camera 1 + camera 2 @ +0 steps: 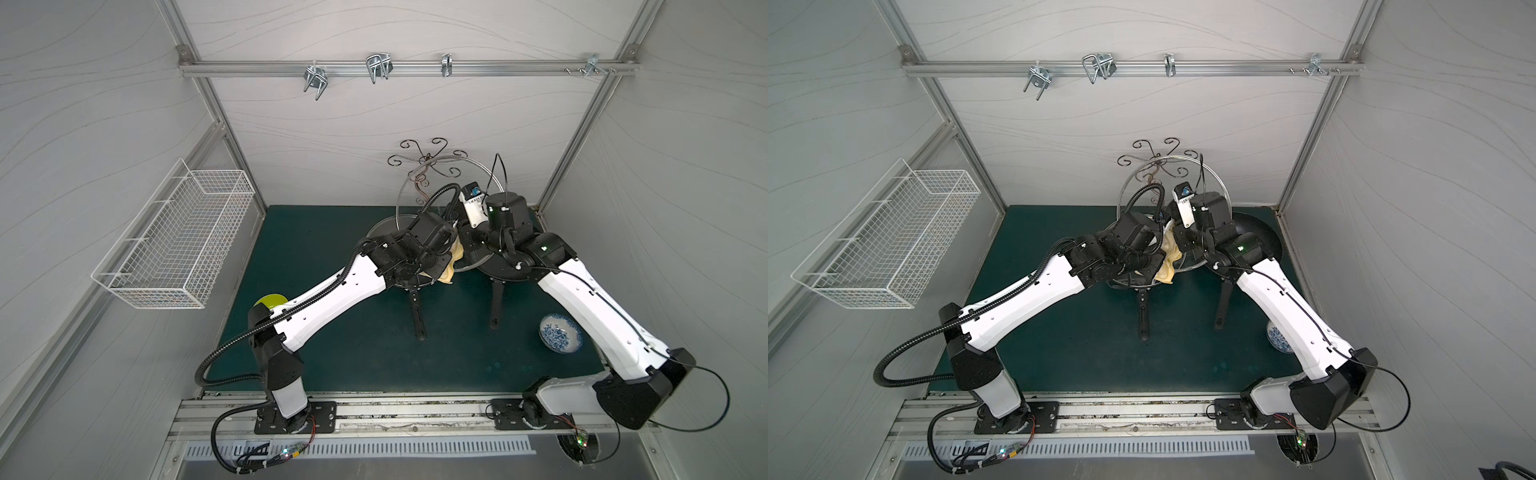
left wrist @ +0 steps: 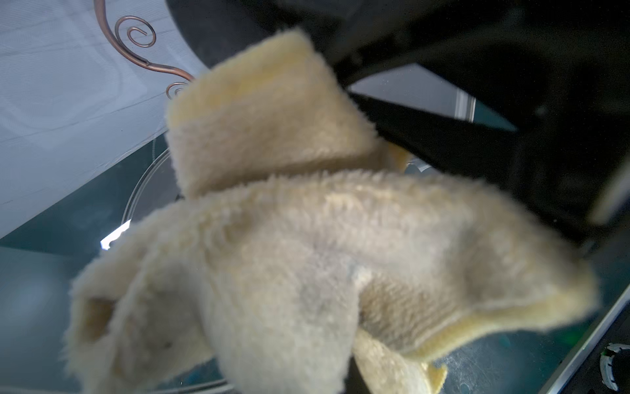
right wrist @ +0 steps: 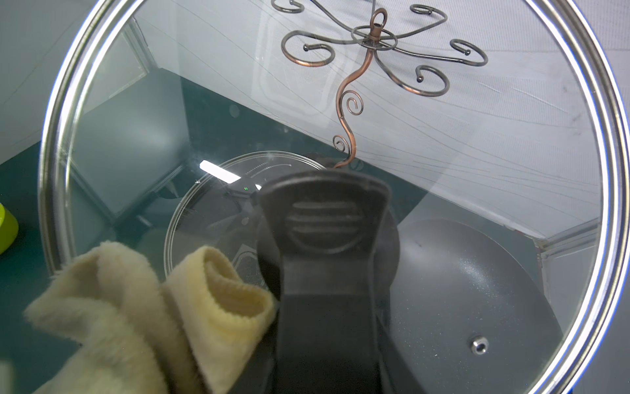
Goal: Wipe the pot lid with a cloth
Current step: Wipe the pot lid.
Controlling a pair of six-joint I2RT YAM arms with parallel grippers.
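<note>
The pot lid (image 1: 409, 195) (image 1: 1130, 187) is clear glass with a steel rim, and it stands tilted on edge above the pans. My right gripper (image 1: 468, 240) (image 1: 1185, 242) is shut on its black handle (image 3: 324, 221); the jaws themselves are hidden behind the handle. The cloth (image 1: 451, 268) (image 1: 1169, 259) (image 2: 306, 256) (image 3: 136, 307), pale yellow and fuzzy, is bunched in my left gripper (image 1: 441, 268). It lies against the lid's glass (image 3: 204, 119) right beside the handle. The cloth hides the left gripper's fingers in the left wrist view.
Under the left arm is a black pan with its own glass lid (image 1: 384, 232), and an open black pan (image 1: 1260, 235) sits under the right arm, both handles pointing forward. A copper scroll stand (image 1: 424, 166) rises at the back. A blue-patterned bowl (image 1: 560, 332), a lime-green bowl (image 1: 270, 301) and a wall basket (image 1: 174, 245) flank them.
</note>
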